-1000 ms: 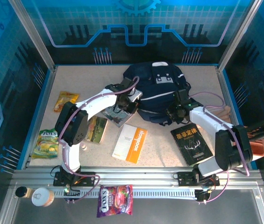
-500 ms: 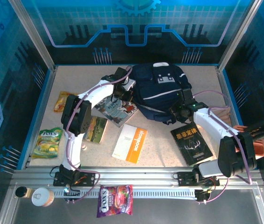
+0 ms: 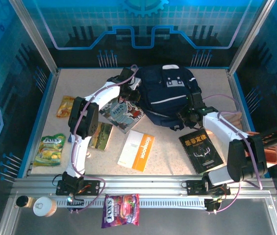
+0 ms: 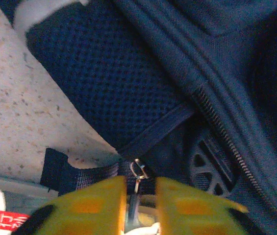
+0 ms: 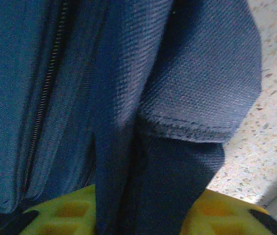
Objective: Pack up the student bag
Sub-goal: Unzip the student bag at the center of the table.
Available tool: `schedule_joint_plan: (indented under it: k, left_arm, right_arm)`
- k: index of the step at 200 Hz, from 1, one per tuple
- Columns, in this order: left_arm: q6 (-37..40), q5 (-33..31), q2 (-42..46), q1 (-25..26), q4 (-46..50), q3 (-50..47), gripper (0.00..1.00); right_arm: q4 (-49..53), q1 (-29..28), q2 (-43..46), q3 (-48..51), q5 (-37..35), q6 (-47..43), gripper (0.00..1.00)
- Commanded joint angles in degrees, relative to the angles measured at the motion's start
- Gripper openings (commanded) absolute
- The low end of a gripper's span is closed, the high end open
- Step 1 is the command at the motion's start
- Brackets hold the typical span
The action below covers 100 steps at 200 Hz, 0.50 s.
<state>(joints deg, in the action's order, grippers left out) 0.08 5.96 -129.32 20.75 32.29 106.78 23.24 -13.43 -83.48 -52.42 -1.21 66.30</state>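
Even overhead light falls bright on the table (image 3: 79, 88) in the top view, tinted cool blue by the enclosure walls (image 3: 143, 24). Short, soft shadows lie under the student bag (image 3: 165, 95), and the frame posts (image 3: 33, 34) lean outward at the edges. In the left wrist view the bag's mesh (image 4: 104, 73) is sharp. The left gripper (image 4: 139, 210) at the bottom is blurred, and a white patch (image 4: 40, 10) at upper left is blown out. The right wrist view is dimmer and softer, with the right gripper (image 5: 138, 215) out of focus.

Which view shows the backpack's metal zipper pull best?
Left wrist: the zipper pull hangs close-up between the yellow fingers of the left tool, against the student bag. From top external it is too small to make out. Right wrist gives bag fabric and zipper teeth.
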Motion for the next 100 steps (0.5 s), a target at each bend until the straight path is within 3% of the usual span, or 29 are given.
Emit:
schedule_joint_plan:
  k: [1,19,40,74,100]
  left_arm:
    - [-4.4,0.7,4.0,-0.5,-3.2,-0.7,0.37]
    - [-7.9,0.4,9.9,-0.5,-4.1,-5.8,0.51]
    - [-13.5,-2.1,17.9,-0.8,-5.2,-13.9,0.61]
    - [-25.3,-3.2,29.3,-2.4,-6.7,-28.5,0.75]
    - [-34.4,-1.2,35.0,-4.7,-9.5,-38.3,0.82]
  right_arm:
    - [-3.0,0.2,-2.2,-2.6,2.6,-3.3,0.47]
    - [-0.2,0.2,-2.5,-3.5,0.2,-7.6,0.64]
    - [5.7,0.1,-1.5,-5.9,-3.2,-13.9,0.74]
    - [12.8,-2.6,1.3,-10.6,-8.9,-23.9,0.83]
    - [13.3,-8.5,0.3,-15.7,-9.6,-31.1,0.85]
